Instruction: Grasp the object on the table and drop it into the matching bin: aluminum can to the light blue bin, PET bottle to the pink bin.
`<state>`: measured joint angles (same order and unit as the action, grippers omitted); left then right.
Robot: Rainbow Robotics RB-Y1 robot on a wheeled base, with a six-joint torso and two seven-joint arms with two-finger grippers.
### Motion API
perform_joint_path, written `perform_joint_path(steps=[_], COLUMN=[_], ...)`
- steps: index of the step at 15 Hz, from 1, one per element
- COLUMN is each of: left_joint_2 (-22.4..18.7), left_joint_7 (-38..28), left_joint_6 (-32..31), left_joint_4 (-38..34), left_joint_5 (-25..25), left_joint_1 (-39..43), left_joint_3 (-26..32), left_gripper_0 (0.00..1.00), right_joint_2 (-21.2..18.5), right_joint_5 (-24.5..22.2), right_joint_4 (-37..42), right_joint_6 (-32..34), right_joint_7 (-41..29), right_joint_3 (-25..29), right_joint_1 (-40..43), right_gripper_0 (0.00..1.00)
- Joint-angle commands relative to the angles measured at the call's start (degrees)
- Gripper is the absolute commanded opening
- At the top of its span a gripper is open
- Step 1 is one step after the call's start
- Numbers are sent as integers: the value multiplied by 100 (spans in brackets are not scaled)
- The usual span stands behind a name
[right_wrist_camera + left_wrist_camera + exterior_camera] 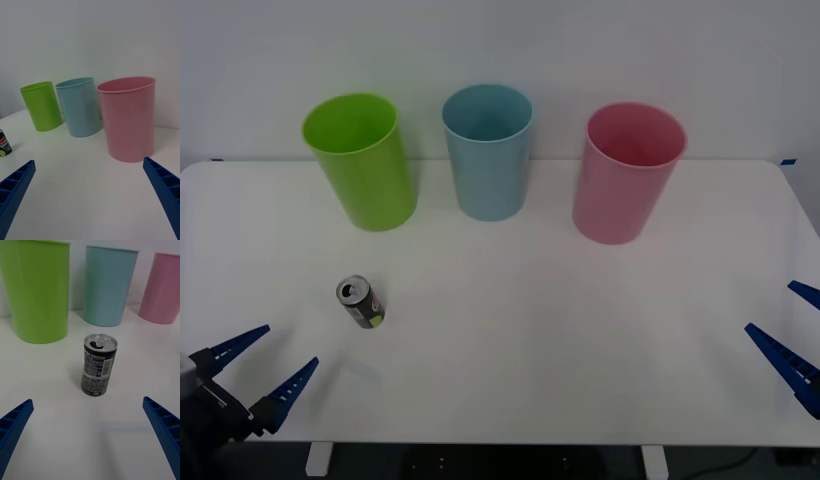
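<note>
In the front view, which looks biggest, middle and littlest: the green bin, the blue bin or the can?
1. Lime green bin looks biggest, though it is close.
2. Light blue bin looks nearly the same, so that order is unsure.
3. Can is plainly the littlest.

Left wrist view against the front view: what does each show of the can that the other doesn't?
Left wrist view alone: the fine print on the side of the aluminum can, and the can standing centred ahead of the open left gripper.

Front view alone: the whole white table, the can's yellow-green mark, and the open right gripper at the table's far right edge, well away from the can.

Both: the can upright with its tab opening showing, in front of the lime green bin, with the light blue bin and pink bin beyond.
</note>
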<state>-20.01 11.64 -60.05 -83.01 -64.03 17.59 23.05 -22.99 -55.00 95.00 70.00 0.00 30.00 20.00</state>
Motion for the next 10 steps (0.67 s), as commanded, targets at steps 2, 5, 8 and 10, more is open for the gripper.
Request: perform_joint_path(steps=[2,5,8,10], left_joint_2=[93,181,375,480], left_joint_7=[287,295,331,410], left_joint_6=[99,380,433,433], left_joint_4=[391,417,567,742], left_joint_5=[22,57,48,39], left_joint_1=[-326,-423,-617,-784], left_joint_3=[-161,-363,-398,-425], left_gripper_0=[100,100,100,100], right_joint_2=[-1,-1,-1,-1], right_joint_5=[0,0,0,0], right_joint_4=[0,0,0,0], right_joint_6=[0,0,0,0], right_joint_7=[0,0,0,0], right_joint_3=[0,0,0,0], right_joint_1=[0,0,0,0], right_gripper_0=[100,100,100,100])
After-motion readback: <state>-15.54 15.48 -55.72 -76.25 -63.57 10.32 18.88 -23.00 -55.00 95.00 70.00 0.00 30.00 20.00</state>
